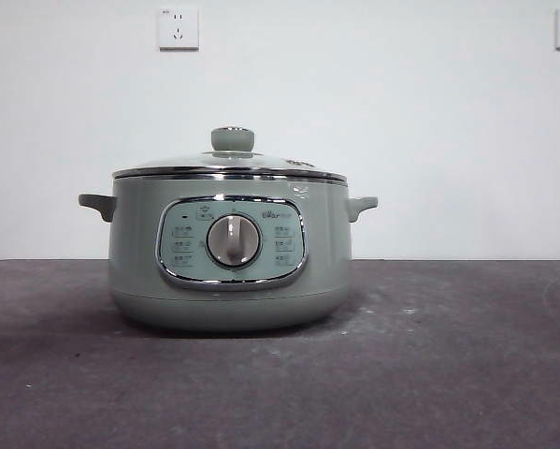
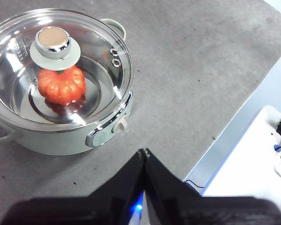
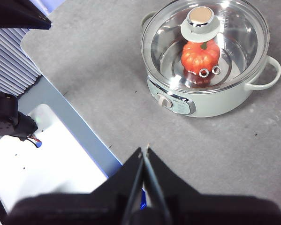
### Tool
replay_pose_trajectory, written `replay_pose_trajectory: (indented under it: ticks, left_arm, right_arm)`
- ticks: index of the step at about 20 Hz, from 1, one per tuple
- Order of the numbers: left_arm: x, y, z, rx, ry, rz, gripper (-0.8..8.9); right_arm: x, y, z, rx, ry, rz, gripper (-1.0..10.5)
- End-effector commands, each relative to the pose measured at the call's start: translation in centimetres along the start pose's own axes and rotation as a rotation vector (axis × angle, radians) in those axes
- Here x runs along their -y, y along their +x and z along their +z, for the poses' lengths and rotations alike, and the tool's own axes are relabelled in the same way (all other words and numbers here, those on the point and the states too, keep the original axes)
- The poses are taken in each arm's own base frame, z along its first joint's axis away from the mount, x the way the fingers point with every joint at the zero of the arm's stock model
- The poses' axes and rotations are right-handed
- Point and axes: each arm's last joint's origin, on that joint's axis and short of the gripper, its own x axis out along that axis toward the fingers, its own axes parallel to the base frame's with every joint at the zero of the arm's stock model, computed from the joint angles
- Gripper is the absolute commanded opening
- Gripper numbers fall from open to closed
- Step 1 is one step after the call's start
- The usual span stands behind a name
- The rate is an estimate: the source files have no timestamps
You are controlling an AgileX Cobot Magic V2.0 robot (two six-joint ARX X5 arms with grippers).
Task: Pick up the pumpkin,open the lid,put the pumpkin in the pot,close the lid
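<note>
The pale sage-green pot (image 1: 228, 253) stands in the middle of the grey table, control panel and silver dial facing the front camera. The clear glass lid (image 1: 229, 166) with its green knob sits closed on it. The orange-red pumpkin (image 2: 61, 84) lies inside the pot under the lid, also seen in the right wrist view (image 3: 200, 55). My left gripper (image 2: 143, 152) is shut and empty, held high above the table away from the pot (image 2: 60, 131). My right gripper (image 3: 145, 149) is shut and empty, also high and away from the pot (image 3: 210, 101). Neither arm shows in the front view.
The grey table mat (image 1: 429, 374) lies around the pot. A white wall with two sockets (image 1: 178, 28) stands behind. The table edge and a white surface with cables (image 2: 267, 154) lie beyond the mat; the same edge shows in the right wrist view (image 3: 60, 154).
</note>
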Motion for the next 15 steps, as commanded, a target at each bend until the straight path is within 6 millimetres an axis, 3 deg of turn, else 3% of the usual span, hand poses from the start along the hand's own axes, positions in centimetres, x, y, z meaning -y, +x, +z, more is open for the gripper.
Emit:
replay_pose_trajectory:
  ticks: [1,9,11,15]
  left_arm:
    - [0.0,0.1,0.0,0.001,0.003,-0.004,-0.03]
    - [0.0,0.1,0.0,0.004,0.012,0.0,-0.03]
    - [-0.3,-1.1,0.0,0.073,0.068,0.088,-0.03]
    - [-0.9,-5.6,-0.1,0.419,0.147,0.264,-0.03]
  right_arm:
    - [0.0,-0.1,-0.2,-0.013,0.002,-0.002,0.0]
    - [0.0,-0.1,-0.2,-0.014,0.002,-0.002,0.0]
    - [0.0,-0.1,-0.2,-0.014,0.002,-0.001,0.0]
    - [0.0,-0.1,-0.2,-0.013,0.002,-0.002,0.0]
